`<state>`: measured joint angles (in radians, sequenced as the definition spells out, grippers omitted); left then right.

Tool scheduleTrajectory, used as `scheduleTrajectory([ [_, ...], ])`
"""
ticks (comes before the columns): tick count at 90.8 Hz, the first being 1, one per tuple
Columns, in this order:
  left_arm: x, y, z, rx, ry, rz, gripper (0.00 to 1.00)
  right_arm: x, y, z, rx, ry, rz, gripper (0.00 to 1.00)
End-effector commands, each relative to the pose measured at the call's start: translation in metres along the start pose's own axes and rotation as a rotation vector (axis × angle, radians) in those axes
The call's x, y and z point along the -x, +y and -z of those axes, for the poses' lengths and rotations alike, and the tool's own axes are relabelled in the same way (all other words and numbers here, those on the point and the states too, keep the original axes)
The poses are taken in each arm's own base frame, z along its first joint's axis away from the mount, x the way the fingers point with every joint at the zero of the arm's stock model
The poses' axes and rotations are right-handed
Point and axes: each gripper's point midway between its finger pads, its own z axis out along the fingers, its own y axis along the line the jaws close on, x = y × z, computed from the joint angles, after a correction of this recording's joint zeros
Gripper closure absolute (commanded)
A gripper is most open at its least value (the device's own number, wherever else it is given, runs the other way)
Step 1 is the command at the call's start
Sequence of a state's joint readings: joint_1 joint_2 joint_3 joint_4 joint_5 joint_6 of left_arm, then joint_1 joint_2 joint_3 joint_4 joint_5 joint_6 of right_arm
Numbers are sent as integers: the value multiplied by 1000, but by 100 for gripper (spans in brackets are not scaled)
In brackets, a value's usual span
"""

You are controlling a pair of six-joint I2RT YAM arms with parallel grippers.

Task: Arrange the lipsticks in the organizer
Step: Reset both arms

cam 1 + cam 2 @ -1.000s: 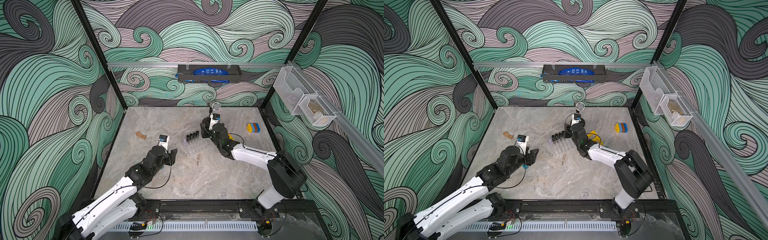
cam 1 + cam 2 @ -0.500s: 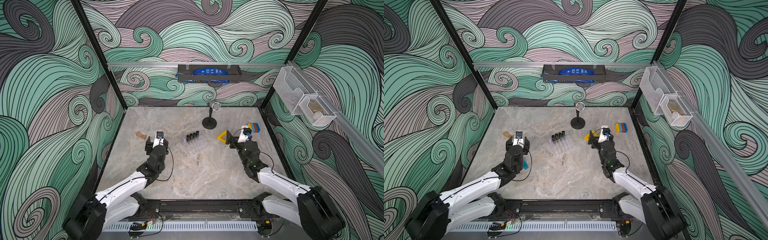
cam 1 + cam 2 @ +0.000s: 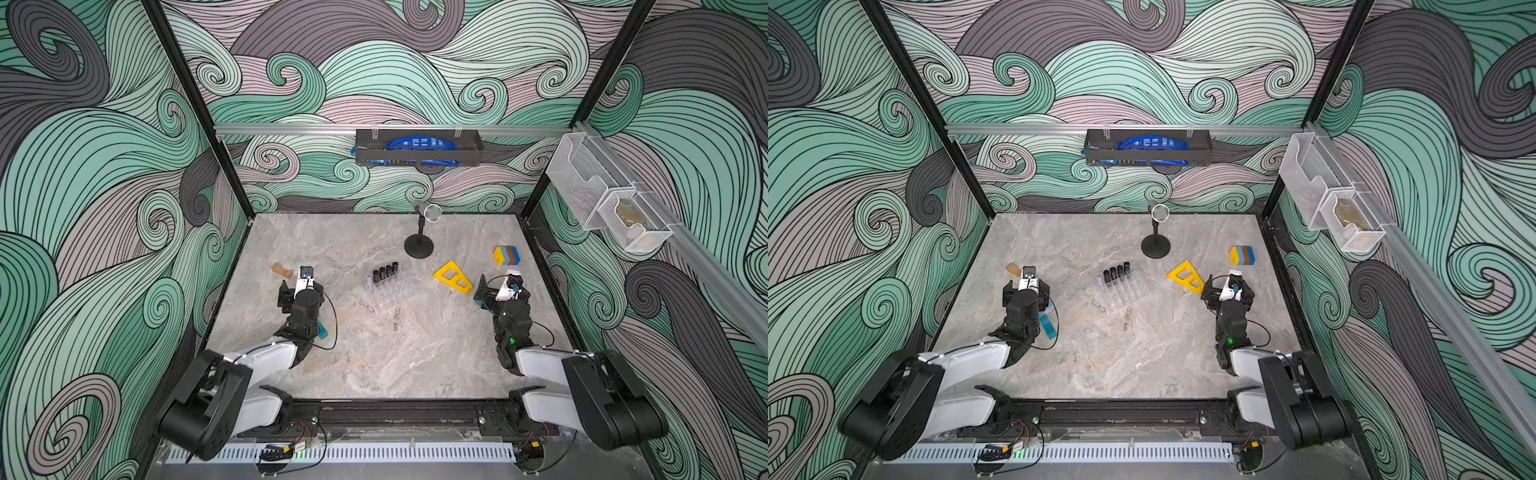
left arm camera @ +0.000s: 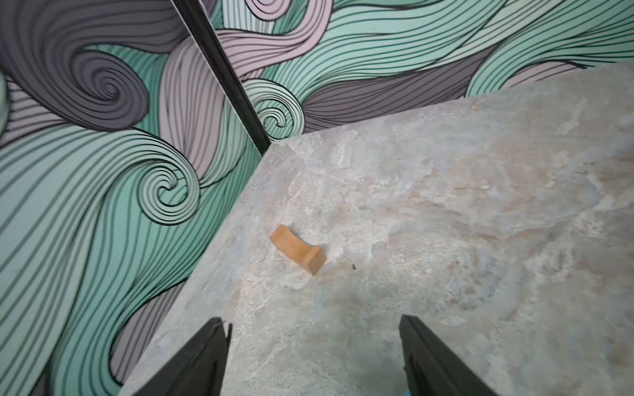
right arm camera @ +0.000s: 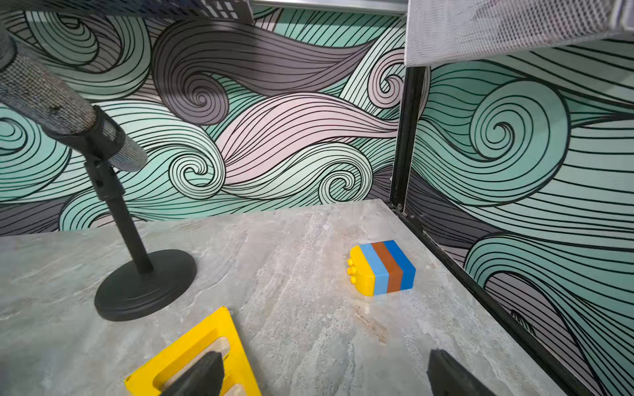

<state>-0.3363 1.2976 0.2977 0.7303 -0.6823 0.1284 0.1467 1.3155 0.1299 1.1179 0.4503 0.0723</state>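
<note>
On the table (image 3: 374, 365), the organizer (image 3: 395, 293) sits at mid-table, well apart from both arms. The left gripper (image 4: 312, 319) and right gripper (image 5: 324, 353) stand with jaws spread, nothing between them. The lipsticks (image 3: 385, 272), 4 black plus 1 lilac tube (image 3: 369, 281), stand upright in the organizer's far row. No loose tube is visible, so placement appears complete.

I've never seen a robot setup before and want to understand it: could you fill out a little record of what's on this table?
lipsticks: four black, one lilac, upright in a row
organizer: clear tray, lipsticks along one edge, rest looks empty
left pincer: open, empty, near wooden piece
right pincer: open, empty, beside triangle
other: blocks, microphone
</note>
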Motion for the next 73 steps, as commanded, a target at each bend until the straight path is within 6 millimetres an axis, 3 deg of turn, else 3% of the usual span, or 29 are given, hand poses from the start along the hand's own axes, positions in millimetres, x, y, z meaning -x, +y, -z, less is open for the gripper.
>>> scheduleTrajectory([
  [1,21,-17,-13,-120,-76,67,19,38,-4,9,30,-188,-83,1],
  [20,17,-15,-18,-161,-109,48,17,32,-1,12,126,-232,-92,1],
  [28,10,-1,-25,-146,-102,123,2,28,4,13,167,-230,-81,1],
  [42,-13,13,-39,-126,-90,236,1,25,7,13,186,-223,-76,1],
  [47,-13,17,-44,-128,-123,258,1,25,9,10,191,-221,-70,1],
  [54,-27,16,-50,-161,-33,269,1,23,10,7,193,-207,-68,1],
  [63,-21,2,-61,-271,61,261,1,23,11,5,196,-202,-63,1],
  [73,-19,-6,-66,-281,63,223,1,22,11,3,198,-198,-63,1],
])
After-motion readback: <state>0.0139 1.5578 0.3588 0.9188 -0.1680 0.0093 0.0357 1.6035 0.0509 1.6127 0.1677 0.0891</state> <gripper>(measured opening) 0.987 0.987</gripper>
